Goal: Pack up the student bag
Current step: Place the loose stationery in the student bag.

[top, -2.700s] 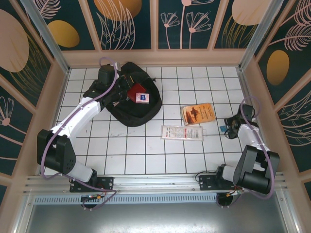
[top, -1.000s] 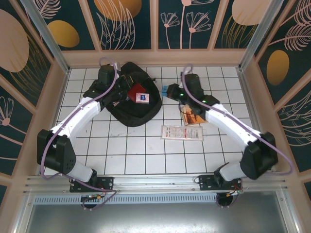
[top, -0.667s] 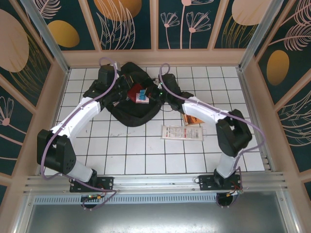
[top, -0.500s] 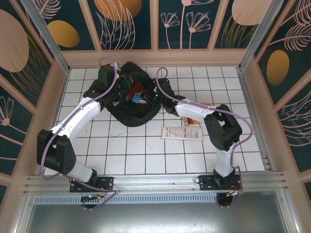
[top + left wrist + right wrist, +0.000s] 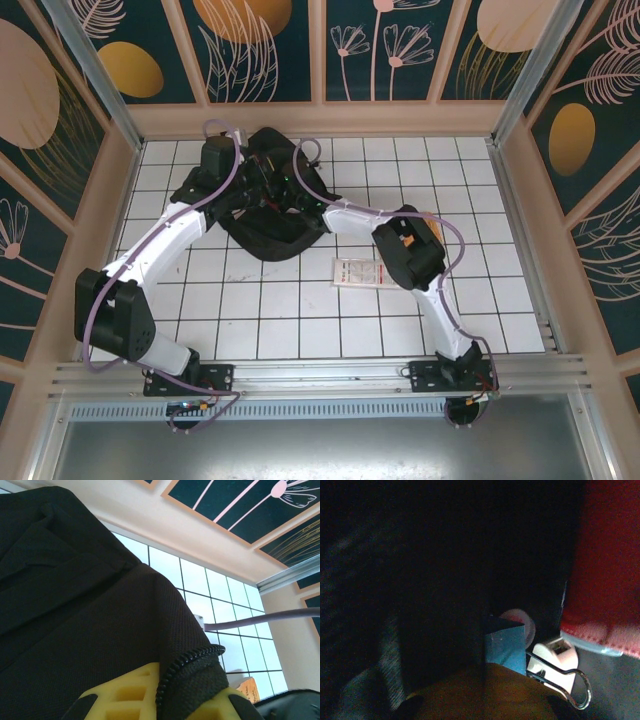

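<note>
The student bag point(image 5: 275, 228), black and rounded, lies at the back left of the tiled table. My left gripper point(image 5: 240, 193) is shut on its zipper edge, and the yellow fingers point(image 5: 125, 692) pinch the black fabric point(image 5: 75, 605) and hold it up. My right gripper point(image 5: 287, 190) reaches into the bag's opening. In the dark interior it point(image 5: 487, 675) is shut on a blue binder clip point(image 5: 506, 645) with wire handles. Beside it lie a white object point(image 5: 555, 657) and a red fabric item.
An orange book point(image 5: 424, 226) lies right of the bag, mostly under my right arm's elbow. A white flat packet point(image 5: 357, 271) lies on the tiles in front of it. Wooden walls enclose the table on three sides.
My right arm swung from the table's right side across to the bag, carrying the blue clip, and pushed into the opening. The red fabric item is now mostly covered. The left gripper stayed put.
</note>
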Robot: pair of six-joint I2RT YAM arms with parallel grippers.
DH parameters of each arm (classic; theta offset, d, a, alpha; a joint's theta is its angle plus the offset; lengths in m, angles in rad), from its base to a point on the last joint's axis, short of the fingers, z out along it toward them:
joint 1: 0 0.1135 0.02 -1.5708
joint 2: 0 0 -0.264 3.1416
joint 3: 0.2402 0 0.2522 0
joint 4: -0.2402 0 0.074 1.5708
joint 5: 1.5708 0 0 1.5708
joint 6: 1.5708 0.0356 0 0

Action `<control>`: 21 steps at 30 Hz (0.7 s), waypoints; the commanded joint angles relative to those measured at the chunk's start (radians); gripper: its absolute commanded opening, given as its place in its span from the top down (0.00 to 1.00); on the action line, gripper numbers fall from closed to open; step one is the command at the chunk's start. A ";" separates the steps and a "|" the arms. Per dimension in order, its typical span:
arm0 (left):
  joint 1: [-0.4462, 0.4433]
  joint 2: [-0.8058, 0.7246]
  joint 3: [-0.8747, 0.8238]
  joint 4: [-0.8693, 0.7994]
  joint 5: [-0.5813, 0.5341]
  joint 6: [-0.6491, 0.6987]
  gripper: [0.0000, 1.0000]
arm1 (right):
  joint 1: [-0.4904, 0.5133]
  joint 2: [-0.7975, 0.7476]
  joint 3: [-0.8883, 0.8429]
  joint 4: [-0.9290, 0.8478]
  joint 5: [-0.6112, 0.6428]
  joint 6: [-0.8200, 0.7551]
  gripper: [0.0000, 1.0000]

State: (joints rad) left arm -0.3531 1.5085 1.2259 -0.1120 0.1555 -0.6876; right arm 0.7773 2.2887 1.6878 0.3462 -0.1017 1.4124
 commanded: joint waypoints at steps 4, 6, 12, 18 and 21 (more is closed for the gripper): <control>0.001 -0.037 -0.006 0.117 0.081 -0.013 1.00 | 0.007 0.064 0.097 0.033 0.031 0.041 1.00; 0.002 -0.046 -0.017 0.129 0.077 -0.017 1.00 | -0.003 0.091 0.136 0.019 -0.013 0.035 1.00; 0.001 -0.053 -0.008 0.110 0.045 0.001 1.00 | -0.010 0.065 0.138 -0.048 -0.056 -0.018 0.58; 0.002 -0.053 -0.002 0.091 0.011 0.015 1.00 | -0.012 -0.036 0.074 -0.095 -0.059 -0.133 0.48; 0.001 -0.053 0.001 0.081 -0.001 0.020 1.00 | -0.022 -0.132 -0.034 -0.047 -0.070 -0.197 0.48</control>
State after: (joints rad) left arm -0.3531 1.4963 1.2118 -0.0834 0.1577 -0.6880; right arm 0.7643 2.3013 1.7107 0.2630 -0.1555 1.3079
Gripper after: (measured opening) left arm 0.089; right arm 0.520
